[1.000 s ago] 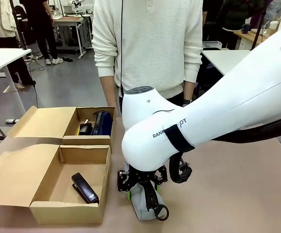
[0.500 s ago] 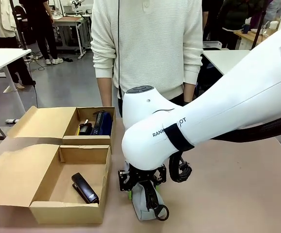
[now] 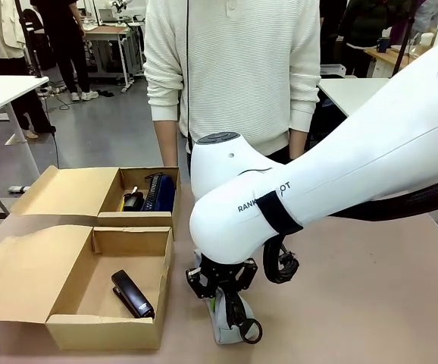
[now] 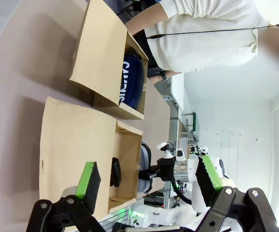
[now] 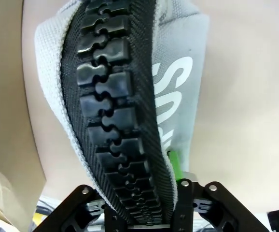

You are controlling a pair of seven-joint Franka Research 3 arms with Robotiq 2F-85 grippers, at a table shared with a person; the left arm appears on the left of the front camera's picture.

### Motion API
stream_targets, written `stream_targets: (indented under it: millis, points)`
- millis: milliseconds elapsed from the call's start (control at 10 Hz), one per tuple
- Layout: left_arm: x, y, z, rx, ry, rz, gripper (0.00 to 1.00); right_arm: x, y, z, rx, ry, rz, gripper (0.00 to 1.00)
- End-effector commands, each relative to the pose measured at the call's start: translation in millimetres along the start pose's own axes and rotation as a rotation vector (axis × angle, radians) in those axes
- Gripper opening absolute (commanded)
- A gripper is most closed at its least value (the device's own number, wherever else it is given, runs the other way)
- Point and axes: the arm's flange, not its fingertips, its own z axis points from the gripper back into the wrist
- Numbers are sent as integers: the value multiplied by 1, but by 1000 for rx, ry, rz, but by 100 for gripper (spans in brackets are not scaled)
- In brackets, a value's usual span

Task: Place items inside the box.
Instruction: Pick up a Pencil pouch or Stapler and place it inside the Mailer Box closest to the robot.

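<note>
Grey pouch (image 3: 223, 331) on counter (image 3: 355, 303), just right of box (image 3: 75, 303), pinched between closed right fingers (image 5: 174, 163). Black stapler (image 3: 132, 294) in box's near compartment, navy pouch (image 3: 161, 193) in far compartment. Left fingers (image 4: 89, 179) spread, empty.

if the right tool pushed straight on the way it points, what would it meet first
The right tool is shut on the grey fabric zip pouch, so that comes first; beneath it, probably the brown tabletop.

Grey pouch (image 5: 178, 58) woven cloth, black plastic zip (image 5: 111, 108); box (image 3: 22, 282) matt cardboard.
</note>
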Motion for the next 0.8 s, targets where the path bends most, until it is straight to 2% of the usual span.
stream_targets:
  millis: [0, 400, 700]
  points:
    - [-2, 0, 0, -29, -10, -15, 100, 0, 1, -5, -17, -3, -36, 0]
    - [-2, 0, 0, -29, -10, -15, 100, -7, -5, 7, 5, -17, -86, 0]
    - [-2, 0, 0, -29, -10, -15, 100, -42, -20, 60, 125, -38, -240, 0]
